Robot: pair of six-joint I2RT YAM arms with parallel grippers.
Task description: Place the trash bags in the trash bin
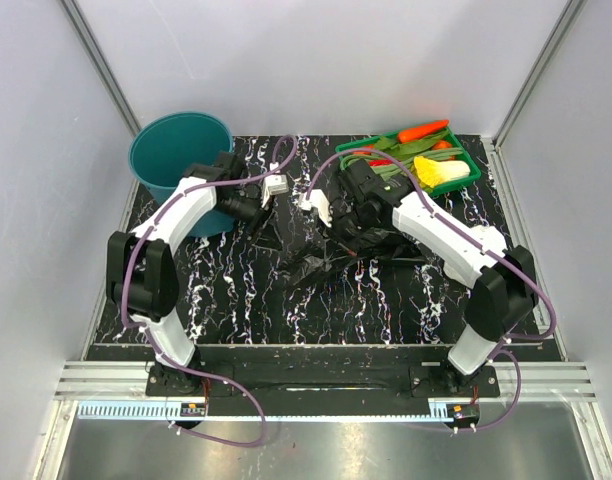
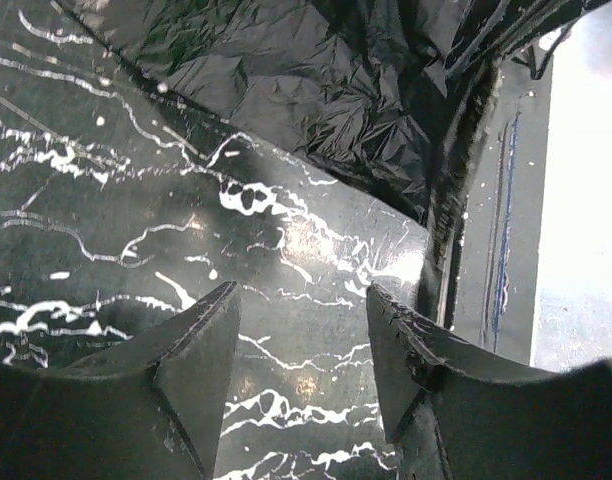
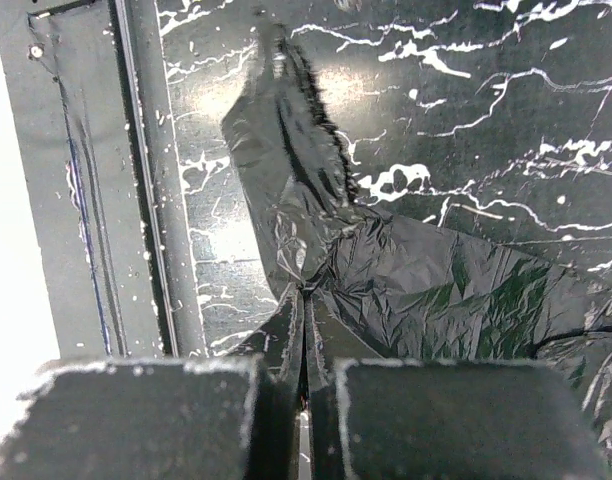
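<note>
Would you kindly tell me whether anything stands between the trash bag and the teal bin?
Yes. The left gripper and its forearm lie across the direct line from the trash bag, pinched by the right gripper, to the trash bin at the far left. Nothing else shows between them.

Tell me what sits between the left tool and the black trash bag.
Nothing sits there. The left wrist view shows only bare marbled tabletop between the open left tool and the crumpled trash bag ahead of it.
</note>
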